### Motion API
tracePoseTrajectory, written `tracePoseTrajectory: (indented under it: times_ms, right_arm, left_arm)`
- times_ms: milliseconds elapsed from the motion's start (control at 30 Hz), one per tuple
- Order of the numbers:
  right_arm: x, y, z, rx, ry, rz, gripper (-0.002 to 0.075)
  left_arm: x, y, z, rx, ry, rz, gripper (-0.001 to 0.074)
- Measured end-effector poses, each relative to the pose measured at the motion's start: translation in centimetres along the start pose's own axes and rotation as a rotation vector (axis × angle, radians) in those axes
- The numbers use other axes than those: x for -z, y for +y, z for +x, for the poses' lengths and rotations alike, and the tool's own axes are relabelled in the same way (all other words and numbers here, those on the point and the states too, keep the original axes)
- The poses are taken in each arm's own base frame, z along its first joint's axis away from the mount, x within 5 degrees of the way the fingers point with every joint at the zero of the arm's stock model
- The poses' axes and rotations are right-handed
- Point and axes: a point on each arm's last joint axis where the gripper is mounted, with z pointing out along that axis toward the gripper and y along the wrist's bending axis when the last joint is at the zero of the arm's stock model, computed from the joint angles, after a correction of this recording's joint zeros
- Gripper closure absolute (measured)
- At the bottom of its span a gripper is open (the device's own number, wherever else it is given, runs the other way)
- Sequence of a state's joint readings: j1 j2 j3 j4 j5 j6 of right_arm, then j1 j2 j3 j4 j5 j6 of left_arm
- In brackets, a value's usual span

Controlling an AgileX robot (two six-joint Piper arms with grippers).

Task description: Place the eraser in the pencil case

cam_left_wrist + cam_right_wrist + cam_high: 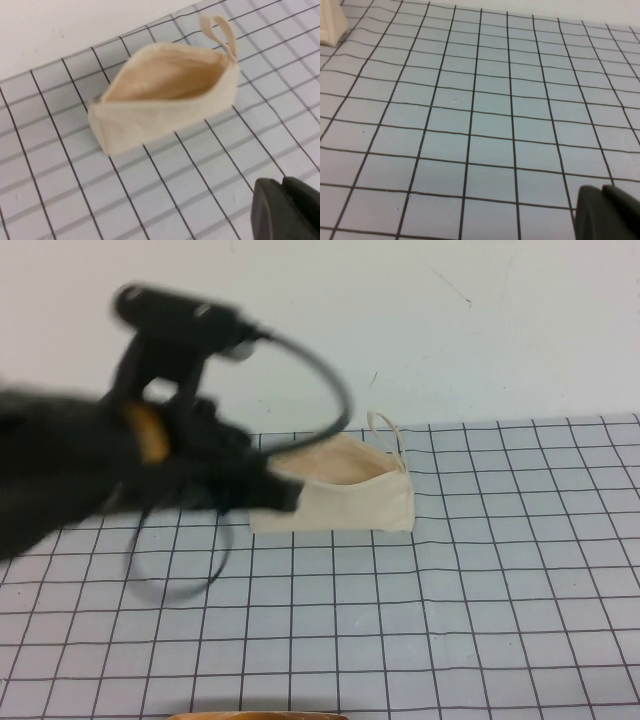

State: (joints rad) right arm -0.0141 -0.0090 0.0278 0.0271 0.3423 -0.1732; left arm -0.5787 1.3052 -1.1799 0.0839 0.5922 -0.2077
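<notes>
The pencil case (345, 495) is a cream pouch lying on the grid mat with its zip mouth open. Peach lining shows inside it in the left wrist view (165, 82). Its loop strap (385, 430) sticks out at the far right end. The eraser shows in no view. My left gripper (285, 498) is blurred and sits at the pouch's left end, well above the mat. In its wrist view (282, 182) the fingers are together with nothing seen between them. My right gripper (601, 189) is shut over bare mat, outside the high view.
The grey-blue grid mat (450, 590) covers the table up to a white wall behind. The left arm's cable (330, 380) arcs above the pouch. An orange-brown edge (260, 715) shows at the bottom. A pouch corner (330, 25) shows in the right wrist view.
</notes>
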Motion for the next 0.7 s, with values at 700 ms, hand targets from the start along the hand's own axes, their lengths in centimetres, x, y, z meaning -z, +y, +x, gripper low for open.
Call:
tracePoseTrajectory:
  times_ms: [700]
  right_arm:
    - [0.0, 0.0, 0.0, 0.000, 0.000, 0.000, 0.0727]
  left_arm:
    - [14.0, 3.4, 17.1, 0.032, -0.317, 0.009, 0.0736]
